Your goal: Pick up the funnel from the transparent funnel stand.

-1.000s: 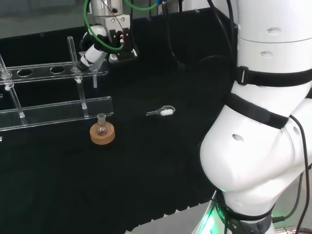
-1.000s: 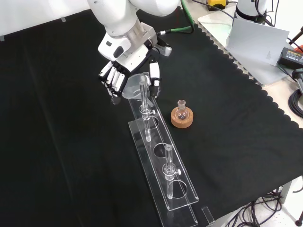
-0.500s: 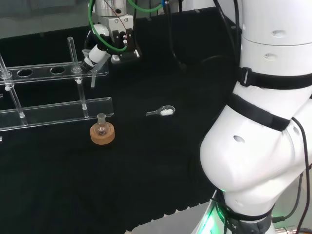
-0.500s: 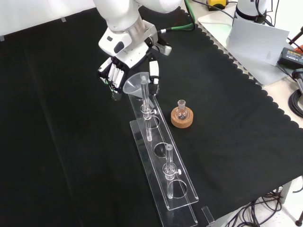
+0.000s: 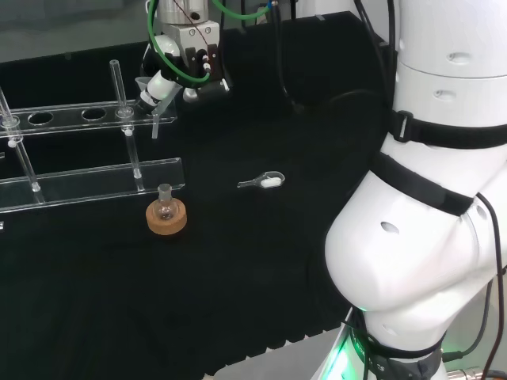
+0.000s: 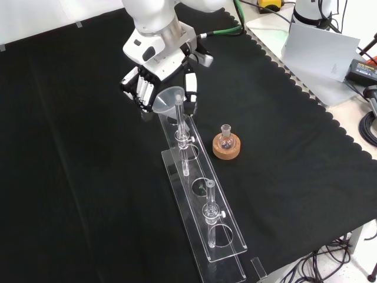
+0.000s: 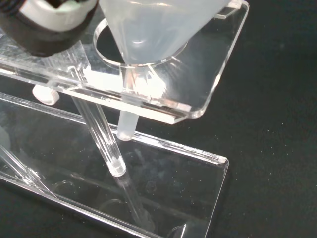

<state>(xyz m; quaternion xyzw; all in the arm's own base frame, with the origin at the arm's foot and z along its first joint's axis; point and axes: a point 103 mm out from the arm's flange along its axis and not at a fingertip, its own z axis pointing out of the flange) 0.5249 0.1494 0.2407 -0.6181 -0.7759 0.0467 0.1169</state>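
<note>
A clear plastic funnel (image 6: 169,98) sits between the fingers and thumb of the black and white hand (image 6: 154,75), which is shut on its cone. This happens over the far end of the transparent funnel stand (image 6: 202,197) in the front view. The wrist view has the funnel's cone (image 7: 148,25) raised a little above the end hole of the stand's upper plate (image 7: 208,84). Its stem still passes down through that hole. A dark fingertip (image 7: 44,25) lies beside the cone. In the head view the hand (image 5: 170,75) holds the funnel (image 5: 150,87) at the right end of the stand (image 5: 87,115).
A small round flask on a cork ring (image 6: 226,143) stands close to the right of the stand in the front view. A small white scoop (image 5: 264,182) lies on the black cloth in the head view. Upright clear posts rise from the stand beside the funnel.
The hand has moved up with the funnel in it, so the cone stands higher over the stand's end hole. The flask and scoop have not moved.
</note>
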